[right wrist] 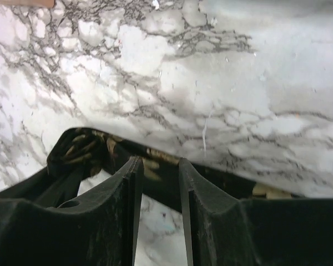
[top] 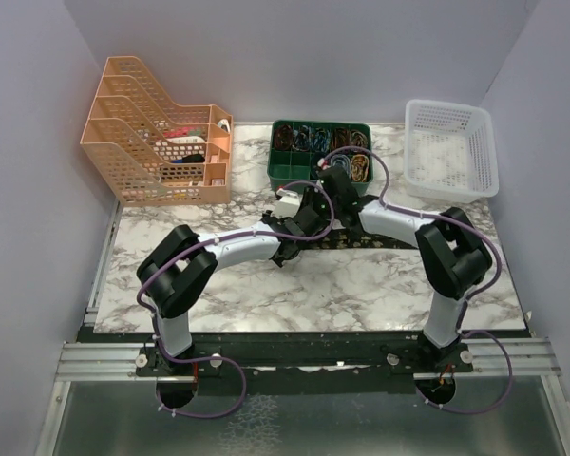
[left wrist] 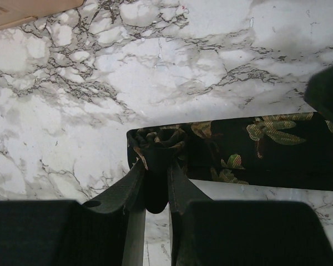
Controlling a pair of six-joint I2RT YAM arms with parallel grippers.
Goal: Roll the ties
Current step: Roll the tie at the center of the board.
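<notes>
The black tie (top: pixel 380 244) with tan-gold flecks lies flat across the middle of the marble table, running left to right. Both arms meet over its left part. My left gripper (left wrist: pixel 157 163) is shut on the tie's end (left wrist: pixel 158 141), which is folded into a small bunch, and the flat length (left wrist: pixel 266 155) runs off to the right. My right gripper (right wrist: pixel 158 162) is open, its fingertips just over the tie strip (right wrist: pixel 161 180). A bunched piece of the tie (right wrist: pixel 80 147) lies to their left. In the top view the grippers sit close together, left (top: pixel 283 253) and right (top: pixel 313 220).
An orange file rack (top: pixel 157 133) stands at the back left. A green compartment tray (top: pixel 290 173) with small items is at the back centre, just behind the grippers. A white mesh basket (top: pixel 451 147) is at the back right. Purple cables loop along both arms.
</notes>
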